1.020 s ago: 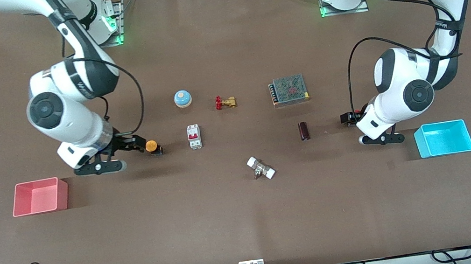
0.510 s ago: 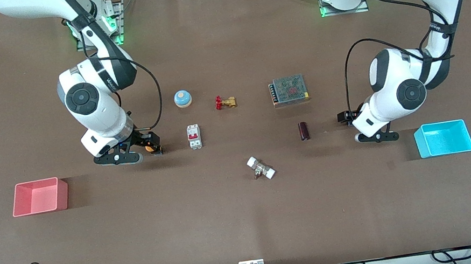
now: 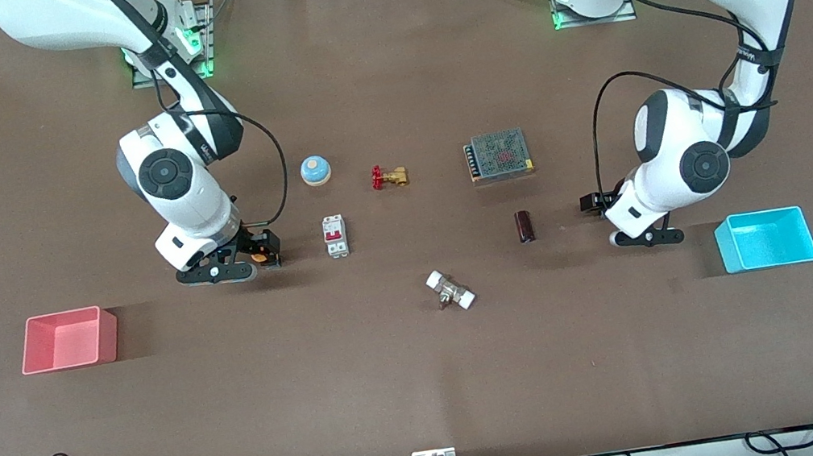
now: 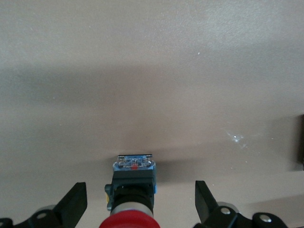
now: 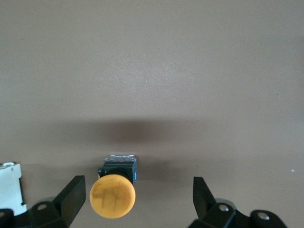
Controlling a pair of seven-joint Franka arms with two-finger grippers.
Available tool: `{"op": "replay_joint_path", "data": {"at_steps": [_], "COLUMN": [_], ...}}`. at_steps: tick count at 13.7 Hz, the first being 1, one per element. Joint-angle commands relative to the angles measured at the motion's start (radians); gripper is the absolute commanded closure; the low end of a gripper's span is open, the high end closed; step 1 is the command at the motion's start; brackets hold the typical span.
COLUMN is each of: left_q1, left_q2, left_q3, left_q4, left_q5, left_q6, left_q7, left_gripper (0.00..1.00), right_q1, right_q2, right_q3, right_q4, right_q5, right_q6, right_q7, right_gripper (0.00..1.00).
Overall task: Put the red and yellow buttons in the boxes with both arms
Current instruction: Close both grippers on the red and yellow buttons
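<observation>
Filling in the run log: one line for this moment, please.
left gripper: open, around red button | right gripper: open, above yellow button | neither grasped

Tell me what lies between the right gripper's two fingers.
In the right wrist view, the yellow button on its dark base stands below the open fingers of the right gripper, touching neither; the edge of the white breaker shows at the lower left.

— Where's the right gripper (image 3: 257, 253)?
— Low over the yellow button (image 3: 263, 254), beside the white breaker (image 3: 334, 236); the pink box (image 3: 68, 339) sits nearer the camera, toward that arm's end.
— And the left gripper (image 3: 602, 207)?
— Down by a small dark block (image 3: 592, 202), near the cyan box (image 3: 765, 239); its fingers are hidden.
</observation>
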Motion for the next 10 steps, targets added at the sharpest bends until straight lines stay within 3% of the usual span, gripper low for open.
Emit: {"op": "replay_joint_path", "data": {"at_steps": [1,4,6,10], "left_q1": [0.006,0.006,0.009,0.018], "left_q2": [-0.001,0.001,0.001,-0.004], "left_q3": [-0.003,-0.005,-0.003,-0.002], "left_q4": [0.002,0.002,0.002,0.006], "left_q5": [0.016,0.013,0.011,0.011], "left_q6": [0.009,0.012,0.024,0.024], "left_q7": [0.015,0.058,0.058,0.060], "left_gripper": [0.05,0.42,0.58,0.71], "right_q1": [-0.025,-0.050,-0.055,-0.081], "right_q2": [0.007,0.014,0.025,0.039], "right_q3": [0.028,0.054,0.064,0.102], "right_q4": [0.012,0.022,0.031,0.031], "right_q5": [-0.025,-0.020,-0.019,-0.014], "right_q6": [0.012,0.018,0.026,0.031], "right_q7": [0.003,0.001,0.001,-0.003], "right_gripper": [0.00,0.00,0.00,0.00]}}
